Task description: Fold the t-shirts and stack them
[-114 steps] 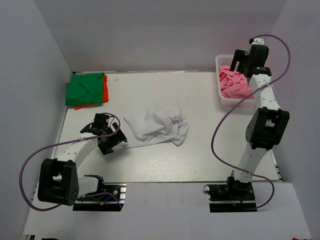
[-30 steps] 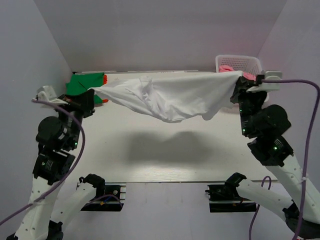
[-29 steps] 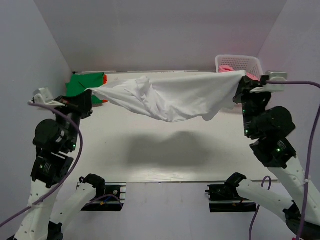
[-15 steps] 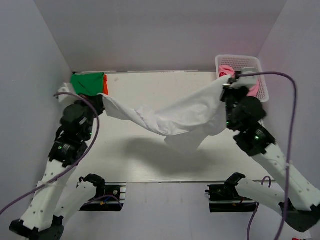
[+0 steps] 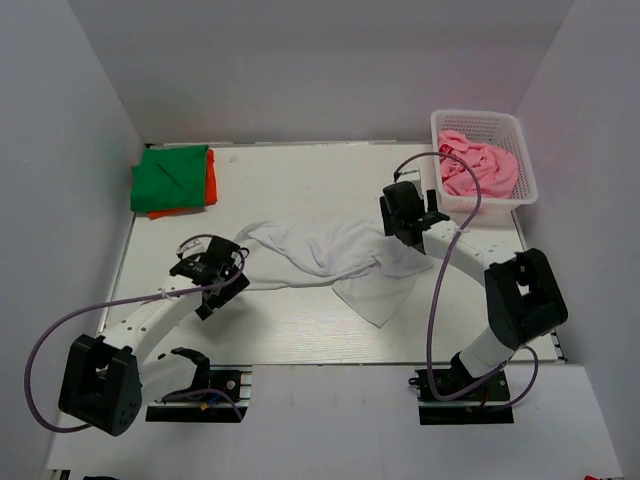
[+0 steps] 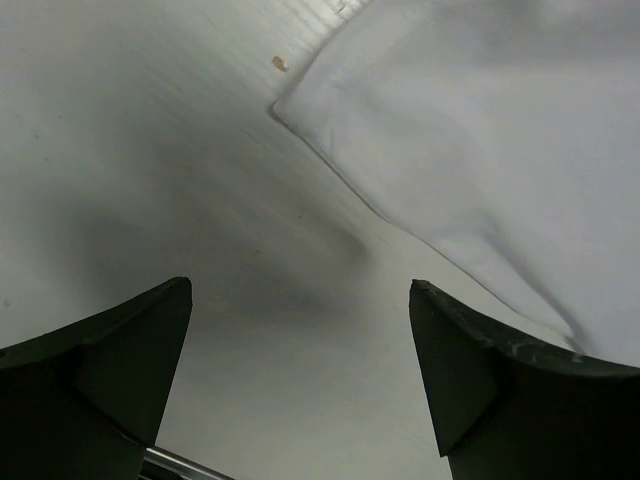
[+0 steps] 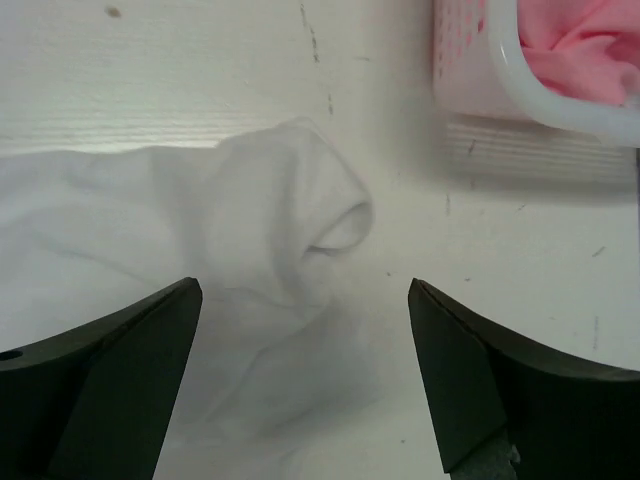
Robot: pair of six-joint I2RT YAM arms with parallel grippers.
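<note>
Your left hand stands open over the tabletop, beside the white t-shirt. Your right hand is open and empty above its right end. The shirt lies rumpled mid-tabletop. The green t-shirt lies on the orange t-shirt far left, and the pink t-shirt fills the basket far right.

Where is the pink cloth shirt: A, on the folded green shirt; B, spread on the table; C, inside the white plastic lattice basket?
C: the pink cloth shirt lies bunched inside the white plastic lattice basket at the far right.
</note>
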